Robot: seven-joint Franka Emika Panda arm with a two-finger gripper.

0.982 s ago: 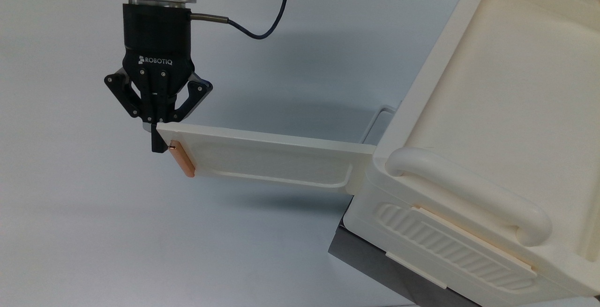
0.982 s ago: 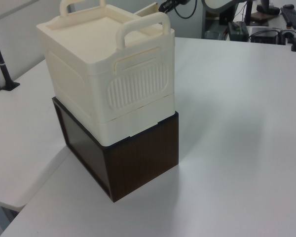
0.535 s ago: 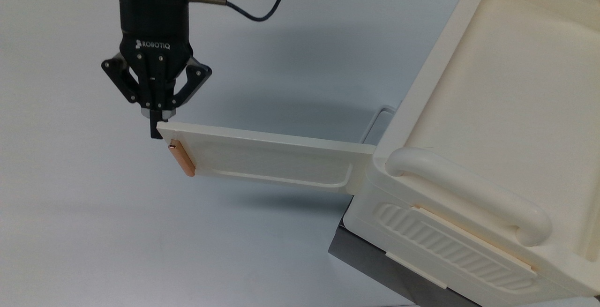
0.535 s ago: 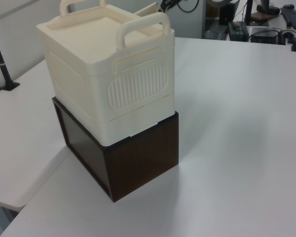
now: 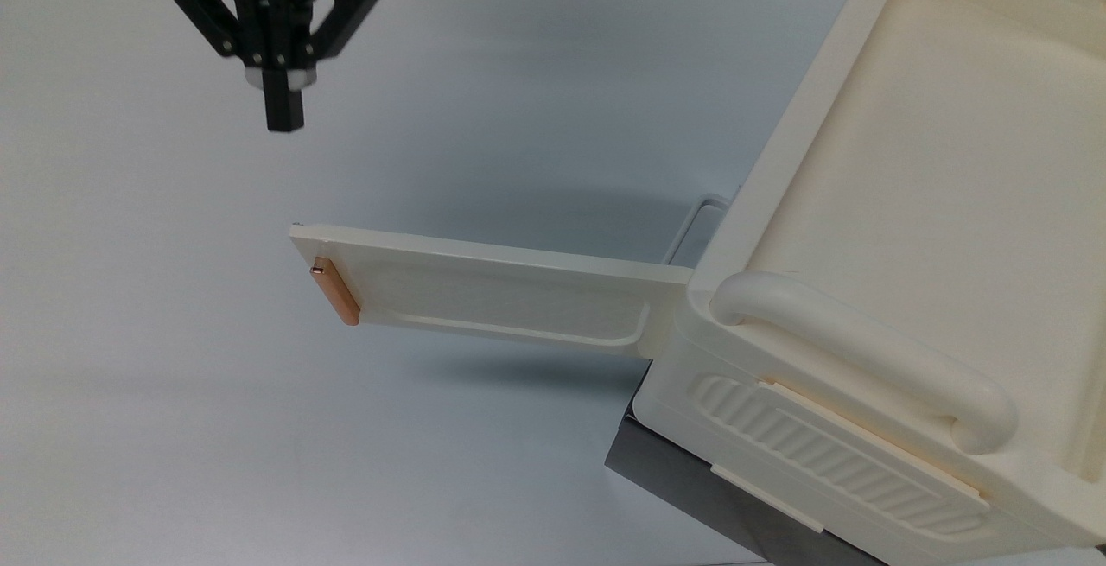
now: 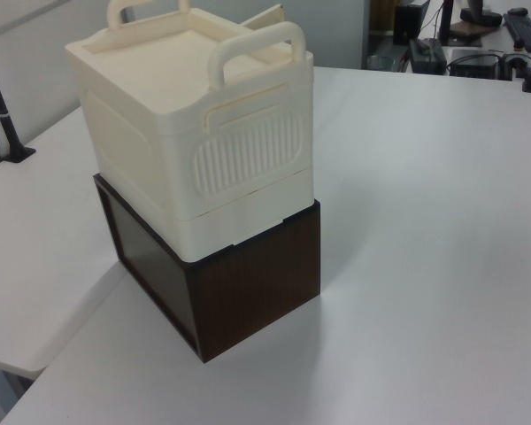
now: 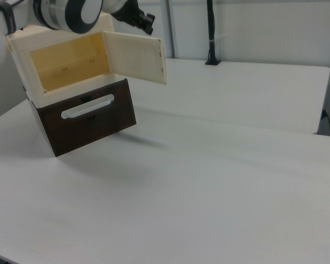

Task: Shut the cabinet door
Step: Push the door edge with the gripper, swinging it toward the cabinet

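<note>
The cabinet door [image 5: 492,294] stands open. In the top view it sticks out from the cream cabinet [image 5: 907,229] toward the top view's left, over the white tabletop [image 5: 173,419], and its free end carries a small copper-orange handle [image 5: 335,291]. The recessed inset of the door faces the top view's lower side. In the right view the same door [image 7: 135,56] is swung out to the right view's right of the open cabinet front, and the inside of the cabinet [image 7: 69,63] looks yellow.

The gripper [image 5: 283,121] hangs near the far edge of the tabletop, in the top view's upper left part. It is well apart from the door and touches nothing. Its fingers [image 5: 284,108] are pressed together into one narrow black tip, with nothing between them.

The cabinet sits on a dark brown box [image 6: 248,279], which has a pale bar handle [image 7: 88,106] on its front in the right view. In the left view the cabinet [image 6: 195,133] shows a ribbed side panel [image 6: 248,159] and two rounded grab handles [image 6: 252,44] on top. A black post [image 7: 210,33] stands at the far edge of the tabletop in the right view.
</note>
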